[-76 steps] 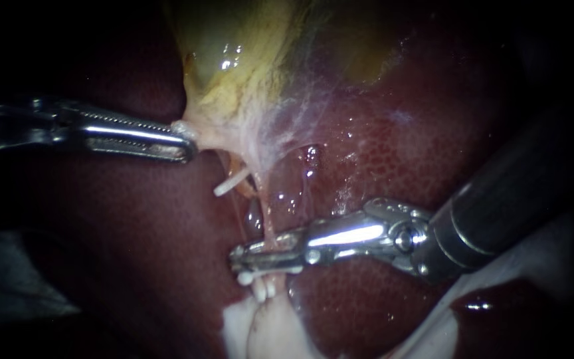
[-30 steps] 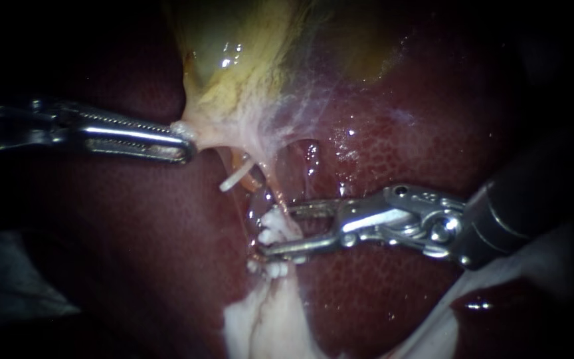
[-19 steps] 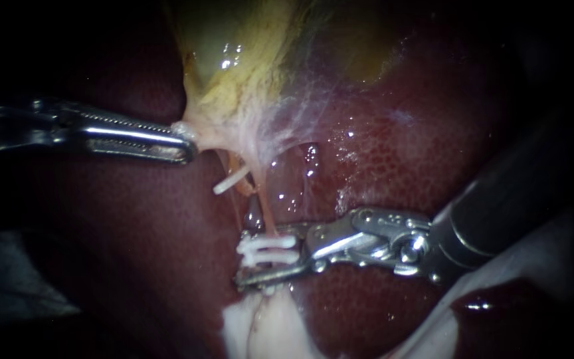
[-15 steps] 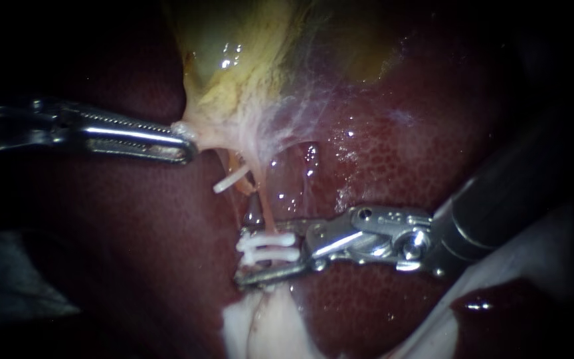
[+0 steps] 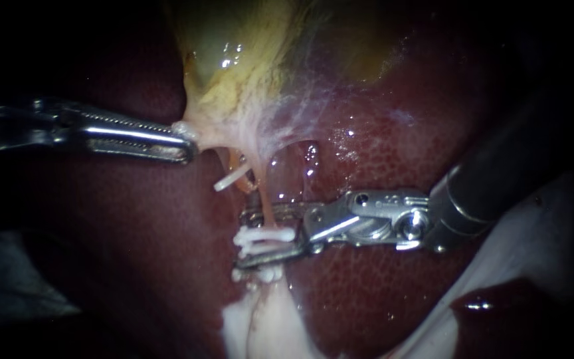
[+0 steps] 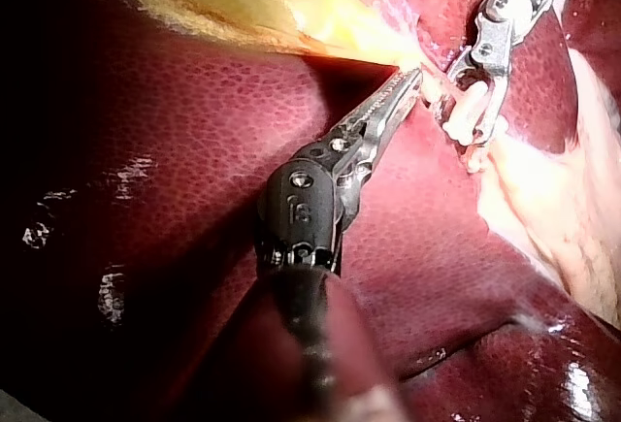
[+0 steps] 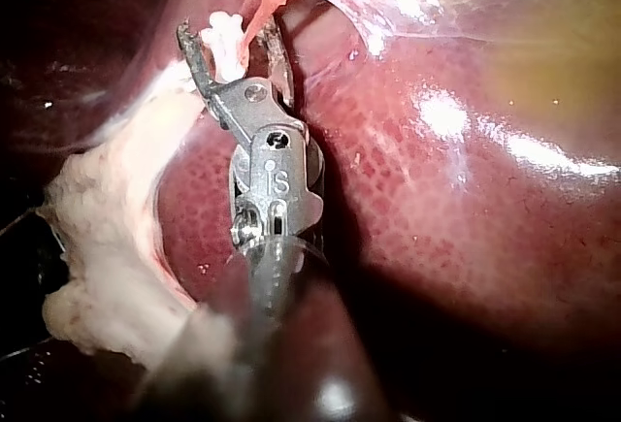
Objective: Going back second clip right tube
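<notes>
My right instrument comes in from the right over the liver, its jaws open on either side of a thin pinkish tube. A white clip sits across that tube in the gap between the jaws. A second white clip lies just below it. In the right wrist view the open jaws bracket the clip. My left instrument is shut on the lower edge of the yellowish gallbladder and holds it to the left; its own view shows the same grip.
Another white clip sticks out from a tube further left, just under the gallbladder's edge. Pale fatty tissue lies below the clips and a white sheet of tissue runs under the right shaft. Thin webby membrane spans gallbladder and liver.
The right instrument's jaws, closed across the tube 2.5 s ago, have opened and left a white clip on it. In the last half second they shifted slightly upward. The left instrument is unmoved.
</notes>
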### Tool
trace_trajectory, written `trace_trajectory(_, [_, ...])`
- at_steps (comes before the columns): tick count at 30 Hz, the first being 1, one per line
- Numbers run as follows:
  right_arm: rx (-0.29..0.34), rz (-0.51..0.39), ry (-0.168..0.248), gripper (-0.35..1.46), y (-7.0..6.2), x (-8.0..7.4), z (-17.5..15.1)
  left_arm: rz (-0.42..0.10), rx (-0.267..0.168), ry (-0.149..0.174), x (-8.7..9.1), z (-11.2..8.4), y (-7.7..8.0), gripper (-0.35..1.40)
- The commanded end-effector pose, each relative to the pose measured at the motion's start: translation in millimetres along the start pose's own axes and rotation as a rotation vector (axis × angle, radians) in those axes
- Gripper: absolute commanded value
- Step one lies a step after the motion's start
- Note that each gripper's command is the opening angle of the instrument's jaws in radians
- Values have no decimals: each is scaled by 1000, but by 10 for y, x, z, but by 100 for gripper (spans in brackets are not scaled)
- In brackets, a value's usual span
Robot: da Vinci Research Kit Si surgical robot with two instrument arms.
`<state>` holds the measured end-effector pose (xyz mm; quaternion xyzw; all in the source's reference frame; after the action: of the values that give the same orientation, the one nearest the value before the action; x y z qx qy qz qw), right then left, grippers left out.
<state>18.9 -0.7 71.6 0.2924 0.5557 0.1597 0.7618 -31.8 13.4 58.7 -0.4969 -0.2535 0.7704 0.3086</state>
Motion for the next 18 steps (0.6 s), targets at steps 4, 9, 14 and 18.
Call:
trace_trajectory(4, [-2,1,1,50,1,-1,-2,0,0,0,0,0,0,-35])
trace_trajectory(9, [8,-1,0,49,-10,-1,-12,0,0,0,0,-1,0,-35])
trace_trajectory(14, [16,-48,-4,48,-25,8,-44,0,-1,0,-1,-3,0,-35])
trace_trajectory(18, [-36,-115,-69,49,-34,22,-76,0,-1,0,-1,-3,0,-35])
